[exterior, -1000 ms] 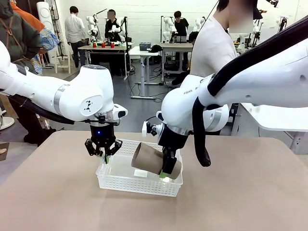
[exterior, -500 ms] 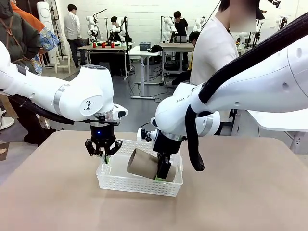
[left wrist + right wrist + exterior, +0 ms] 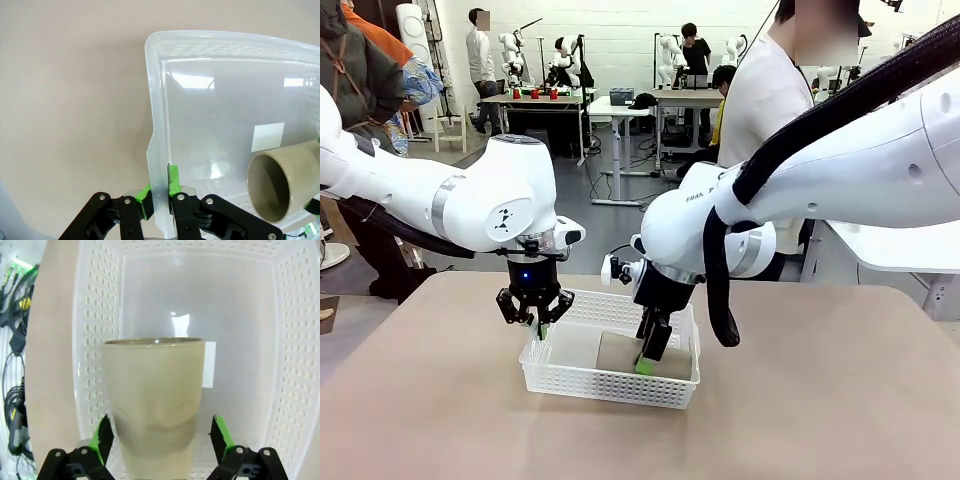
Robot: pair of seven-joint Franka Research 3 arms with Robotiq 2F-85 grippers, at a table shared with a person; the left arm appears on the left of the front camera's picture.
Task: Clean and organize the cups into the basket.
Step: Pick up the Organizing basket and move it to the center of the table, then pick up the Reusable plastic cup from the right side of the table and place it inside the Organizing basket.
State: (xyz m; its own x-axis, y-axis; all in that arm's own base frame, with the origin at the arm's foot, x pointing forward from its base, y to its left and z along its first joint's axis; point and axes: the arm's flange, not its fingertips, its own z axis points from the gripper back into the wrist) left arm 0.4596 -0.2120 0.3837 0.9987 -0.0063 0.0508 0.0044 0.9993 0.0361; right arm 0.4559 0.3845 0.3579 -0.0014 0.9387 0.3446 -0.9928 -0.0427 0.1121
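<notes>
A tan-brown cup (image 3: 618, 352) lies on its side on the floor of the white mesh basket (image 3: 610, 385). My right gripper (image 3: 644, 362) reaches down into the basket over the cup's base end. In the right wrist view that cup (image 3: 155, 390) lies between the green fingers (image 3: 103, 436) of the right gripper (image 3: 161, 440), which is open, with a gap at the right pad. My left gripper (image 3: 534, 324) is shut on the basket's left rim. In the left wrist view the left gripper (image 3: 160, 192) clamps the basket wall (image 3: 157, 125), and the cup's mouth (image 3: 272, 187) faces the camera.
A person in a white shirt (image 3: 760, 100) stands at the table's far edge, behind the right arm. The tan tabletop (image 3: 820, 400) spreads wide on both sides of the basket. The right arm's black cable loop (image 3: 720, 290) hangs just right of the basket.
The right gripper lowered the tan-brown cup from a tilted hold above the basket onto the basket floor and spread its fingers off it. The left gripper stayed clamped on the rim.
</notes>
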